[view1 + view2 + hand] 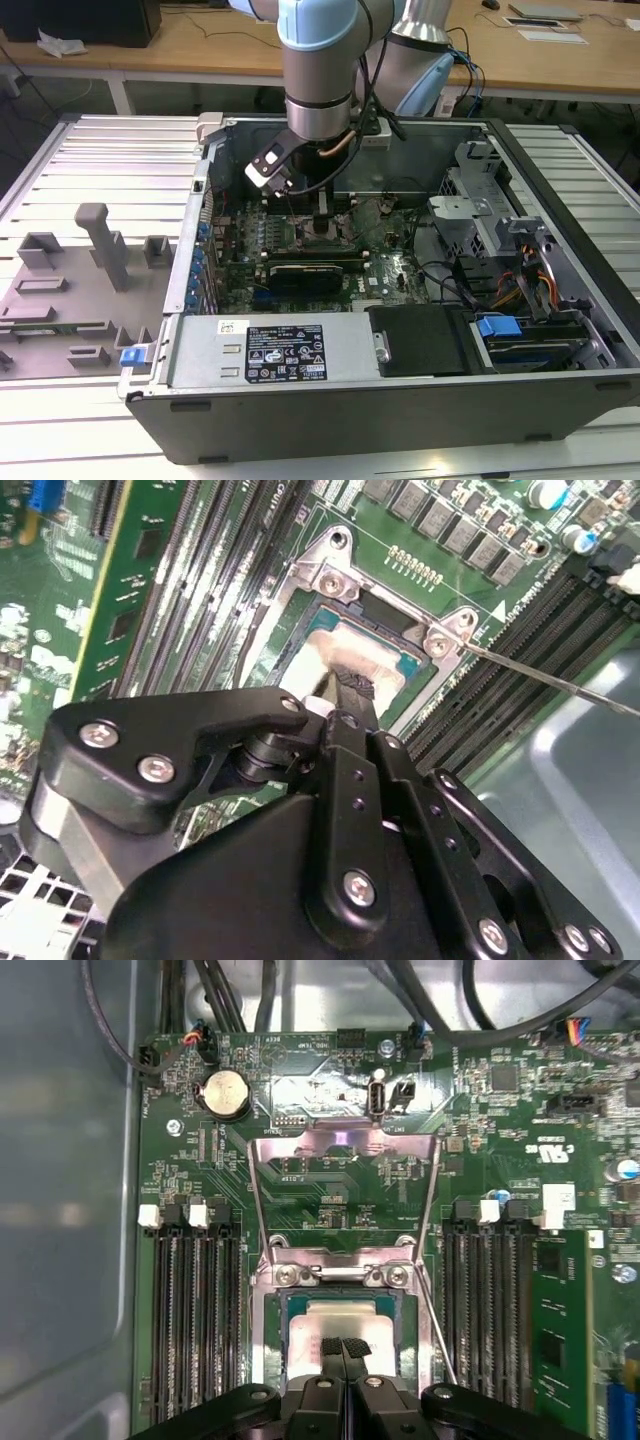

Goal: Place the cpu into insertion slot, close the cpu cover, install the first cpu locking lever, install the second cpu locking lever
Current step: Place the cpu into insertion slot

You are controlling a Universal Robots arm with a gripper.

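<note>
Case (400, 400) on slatted table (100, 150); desks (200, 45) behind; end effector (345, 1346) at cpu (312, 1332)

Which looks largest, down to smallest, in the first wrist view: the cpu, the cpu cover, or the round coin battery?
1. cpu cover, swung open and possibly nearer the camera.
2. cpu, partly hidden by the pincer.
3. coin battery, clearly the smallest.

Ribbed aluminium worktable (100, 160) spreads out all round the gripper (324, 225); well off to the exterior view's left of it sits a grey moulded fixture tray (70, 290) with upright pegs; far behind it, light wooden desks (230, 45) carrying papers (550, 35) and a dark box (90, 20); lighting's soft and even.
</note>
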